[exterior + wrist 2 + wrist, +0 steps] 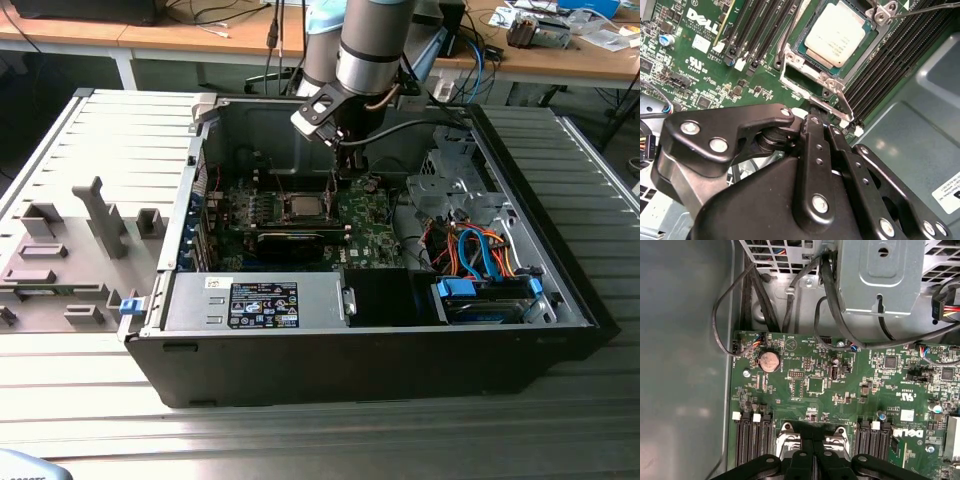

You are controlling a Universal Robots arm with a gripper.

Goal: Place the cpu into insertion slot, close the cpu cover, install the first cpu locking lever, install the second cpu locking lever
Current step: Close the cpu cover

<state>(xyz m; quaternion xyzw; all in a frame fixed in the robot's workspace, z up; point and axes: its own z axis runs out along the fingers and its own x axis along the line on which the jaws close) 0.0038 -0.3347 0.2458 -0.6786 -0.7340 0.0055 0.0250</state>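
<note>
Your pincer [821,114] looks closed, empty as far as you can tell, at the socket's edge. The chip [837,32] sits bare, with the cover open [789,59]. You seem to be on the cover-closing step; the thin cover frame calls for exact aim.

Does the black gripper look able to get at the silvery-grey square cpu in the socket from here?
Probably yes: the silvery-grey square cpu lies with its top bare, nothing crossing it, and the black gripper hangs close beside it.

Exterior high, both wrist views near motherboard [815,385]
</note>
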